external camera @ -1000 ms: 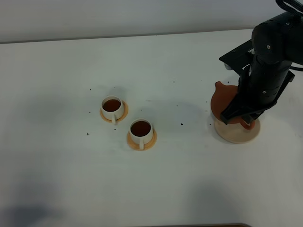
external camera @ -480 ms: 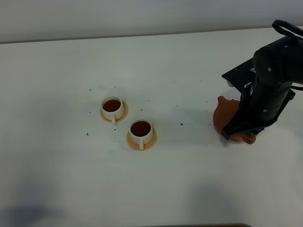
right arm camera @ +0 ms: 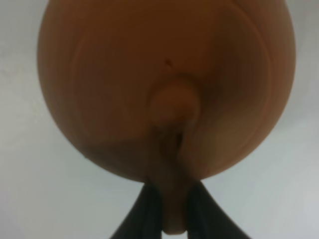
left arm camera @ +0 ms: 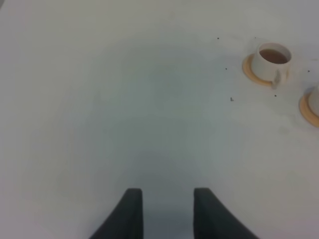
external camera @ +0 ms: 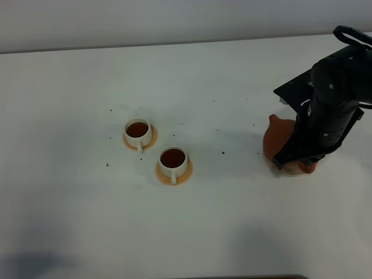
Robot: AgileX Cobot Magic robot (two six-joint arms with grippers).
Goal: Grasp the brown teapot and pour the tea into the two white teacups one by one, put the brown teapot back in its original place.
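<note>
The brown teapot [external camera: 277,137], round matte clay with a knobbed lid, stands upright at the right of the white table, spout pointing far-left, its base on the pale plate [external camera: 274,169], of which only a sliver shows. Well to its left sit the two white teacups [external camera: 138,130] [external camera: 172,160], each on a small orange saucer, both filled with dark tea, handles turned toward the near side.

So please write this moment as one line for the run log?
phase: returning pot | right gripper: shut on brown teapot handle | pot: over its plate | teacups: both filled | left gripper: open, idle
</note>
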